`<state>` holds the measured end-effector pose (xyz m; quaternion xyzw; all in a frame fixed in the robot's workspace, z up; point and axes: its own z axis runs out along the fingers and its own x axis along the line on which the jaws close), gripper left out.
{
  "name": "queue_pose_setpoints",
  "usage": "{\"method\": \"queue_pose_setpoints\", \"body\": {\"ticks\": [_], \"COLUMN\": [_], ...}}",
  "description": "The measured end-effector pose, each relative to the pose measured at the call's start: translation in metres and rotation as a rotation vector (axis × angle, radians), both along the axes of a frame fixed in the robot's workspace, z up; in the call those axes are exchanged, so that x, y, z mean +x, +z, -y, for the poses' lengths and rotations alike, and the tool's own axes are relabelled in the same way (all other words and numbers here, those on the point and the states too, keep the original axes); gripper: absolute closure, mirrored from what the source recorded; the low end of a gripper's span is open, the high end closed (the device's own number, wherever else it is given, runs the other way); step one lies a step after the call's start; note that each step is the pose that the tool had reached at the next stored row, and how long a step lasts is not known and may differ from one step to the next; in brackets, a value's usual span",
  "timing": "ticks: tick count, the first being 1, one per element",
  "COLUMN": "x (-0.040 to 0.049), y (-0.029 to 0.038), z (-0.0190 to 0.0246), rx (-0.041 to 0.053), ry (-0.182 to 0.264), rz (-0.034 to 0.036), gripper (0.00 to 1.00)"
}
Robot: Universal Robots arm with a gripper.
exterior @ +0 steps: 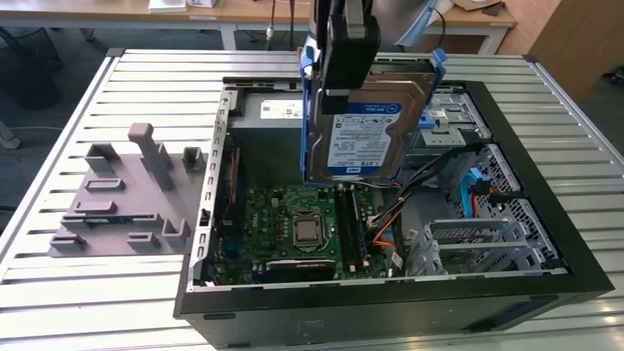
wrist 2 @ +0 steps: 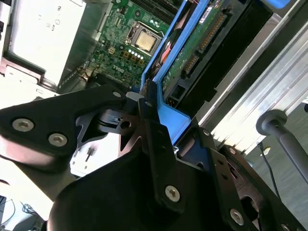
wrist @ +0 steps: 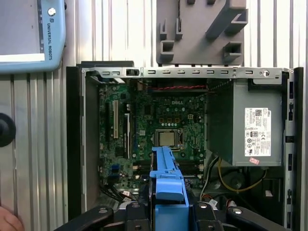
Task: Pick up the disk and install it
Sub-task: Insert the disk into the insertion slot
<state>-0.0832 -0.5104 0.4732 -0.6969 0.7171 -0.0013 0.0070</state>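
Black metal fingers point(wrist 2: 147, 103) of the gripper point(wrist 2: 159, 113) stand closest to the lens in the second wrist view. They are pressed together on the blue plastic edge of the flat silver disk point(wrist 2: 192, 48), which has a white-and-blue label and sits in a blue carrier bracket. In the first wrist view the gripper point(wrist: 168, 211) holds the same blue bracket of the disk point(wrist: 166, 175) from both sides.

In the exterior view the gripper point(exterior: 349, 82) clamps the disk point(exterior: 366, 135) at its upper edge. The disk hangs upright, label side to the camera, in the air above the open black computer case point(exterior: 516, 146) and touches nothing else that I can see.

Under the disk, inside the case, lies the green motherboard point(exterior: 283, 212) with its square silver processor socket point(exterior: 308, 228) – both are also seen in the first wrist view, the board point(wrist: 144, 120) and the socket point(wrist: 167, 138). Beside the board sits the big grey power-supply box with a white sticker point(wrist: 245, 125). Toward the exterior view's right, behind the disk, stands a metal drive cage with blue latches point(exterior: 454, 110).

The case rests on a slatted light metal table point(exterior: 98, 292). On the table, at the exterior view's left and just beside the case, lies a grey plastic fixture with upright posts point(exterior: 127, 197).
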Motion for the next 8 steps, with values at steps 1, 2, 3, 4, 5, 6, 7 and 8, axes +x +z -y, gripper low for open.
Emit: {"method": "queue_pose_setpoints", "body": {"ticks": [1, 2, 3, 4, 5, 6, 7, 8], "x": [0.0002, 0.0008, 0.0017, 0.0033, 0.0056, 0.008, 0.0105, 0.0134], "y": [0.0, 0.0, -0.0001, -0.0002, 0.0, -0.0001, -0.0002, -0.0003], "z": [0.0007, 0.0011, 0.0013, 0.0014, 0.0014, 0.0014, 0.0014, 0.0014], "rx": [-0.0001, -0.0002, -0.0002, -0.0001, -0.0003, -0.0003, -0.0002, -0.0002], "ry": [0.0, 0.0, 0.0, 0.0, 0.0, 0.0, 0.0, 0.0], "rz": [0.0, 0.0, 0.0, 0.0001, 0.0, 0.0, 0.0, 0.0], "gripper": [0.64, 0.64, 0.64, 0.64, 0.64, 0.64, 0.64, 0.64]}}
